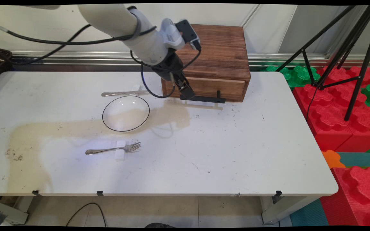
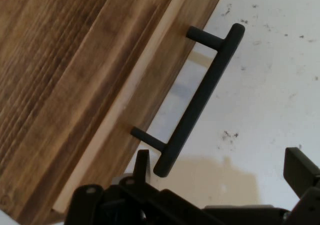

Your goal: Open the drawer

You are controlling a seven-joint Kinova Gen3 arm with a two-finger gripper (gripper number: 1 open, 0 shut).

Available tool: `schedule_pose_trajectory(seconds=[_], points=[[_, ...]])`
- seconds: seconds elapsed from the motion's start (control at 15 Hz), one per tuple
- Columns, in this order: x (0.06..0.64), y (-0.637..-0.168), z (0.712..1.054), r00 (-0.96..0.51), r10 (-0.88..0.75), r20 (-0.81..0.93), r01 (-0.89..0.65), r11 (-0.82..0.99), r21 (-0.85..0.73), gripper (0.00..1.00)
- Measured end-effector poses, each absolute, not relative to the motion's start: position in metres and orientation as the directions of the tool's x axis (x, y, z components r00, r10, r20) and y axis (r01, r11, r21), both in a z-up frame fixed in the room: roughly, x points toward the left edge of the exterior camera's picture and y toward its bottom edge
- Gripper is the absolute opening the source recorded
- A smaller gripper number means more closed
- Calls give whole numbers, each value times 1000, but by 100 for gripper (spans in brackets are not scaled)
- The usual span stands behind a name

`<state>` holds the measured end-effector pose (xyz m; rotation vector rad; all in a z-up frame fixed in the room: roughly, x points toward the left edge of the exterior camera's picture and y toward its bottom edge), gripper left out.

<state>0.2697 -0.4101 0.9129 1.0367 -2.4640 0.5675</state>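
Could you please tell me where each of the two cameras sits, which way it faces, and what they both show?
Main view: fixed above the table's near side, looking down across the white table toward the wall; shows the white arm and its gripper at the wooden drawer box, with a bowl, fork and another utensil.
Hand view: on the hand, looking along the gripper at the drawer front; its black fingers rise from the bottom edge.
Shared: the black drawer handle, the box and the table.

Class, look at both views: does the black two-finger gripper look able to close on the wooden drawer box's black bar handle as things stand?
Probably not yet. The gripper sits open above the left end of the black bar handle, not yet around it, though nothing lies between them. The wooden drawer box looks shut.
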Motion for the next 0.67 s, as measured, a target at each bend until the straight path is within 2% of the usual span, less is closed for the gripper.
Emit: schedule_pose_trajectory(seconds=[0.67], points=[[243,-445,872,-669,-560,489,-712,671,-207,100]])
